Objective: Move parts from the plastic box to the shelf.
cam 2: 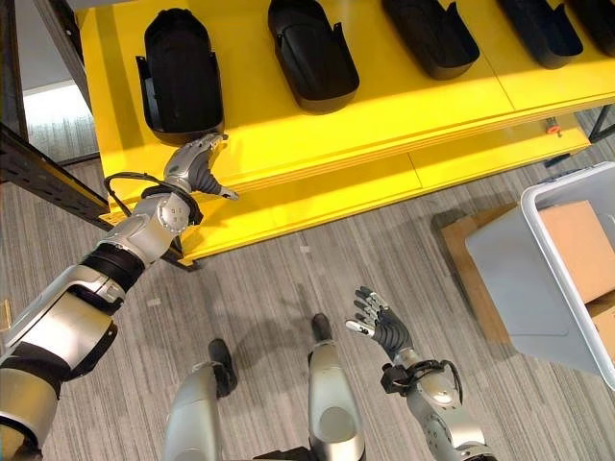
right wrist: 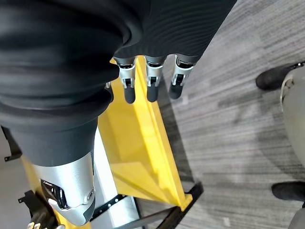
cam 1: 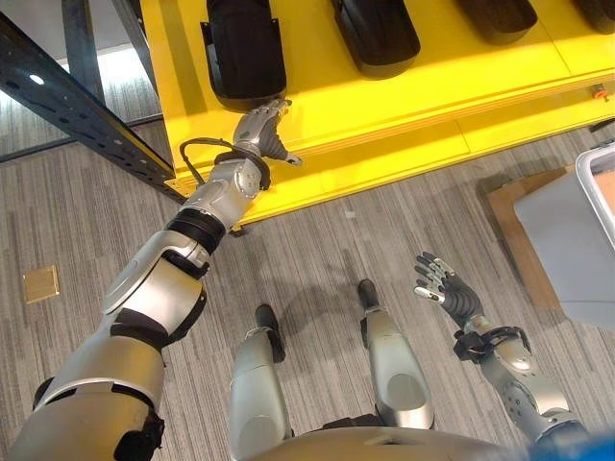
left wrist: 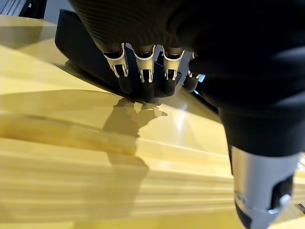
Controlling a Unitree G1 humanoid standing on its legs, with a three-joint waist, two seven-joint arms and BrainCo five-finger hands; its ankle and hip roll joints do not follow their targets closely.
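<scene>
Nearest the camera, the right hand (cam 2: 382, 327) hung low over the grey floor (cam 2: 288, 279) with its fingers spread and empty. To its right and slightly beyond stood the plastic box (cam 2: 538, 279), grey-walled, with a brown cardboard-like sheet inside; no parts could be made out in it, and its far side was cut off at the frame edge. The right hand was clearly the nearer one to the box.

Farther out, the left hand (cam 2: 195, 161) reached over the front edge of the yellow shelf (cam 2: 384, 106), fingers relaxed and holding nothing, the fingertips just short of the nearest black part (cam 2: 178, 72). That part lay with its long axis running away from the robot, front to back on the shelf. Four more black parts (cam 2: 312, 53) lay in a row to its right, similarly oriented, the farthest ones cropped.

The next pick would call for a turn toward the box.
</scene>
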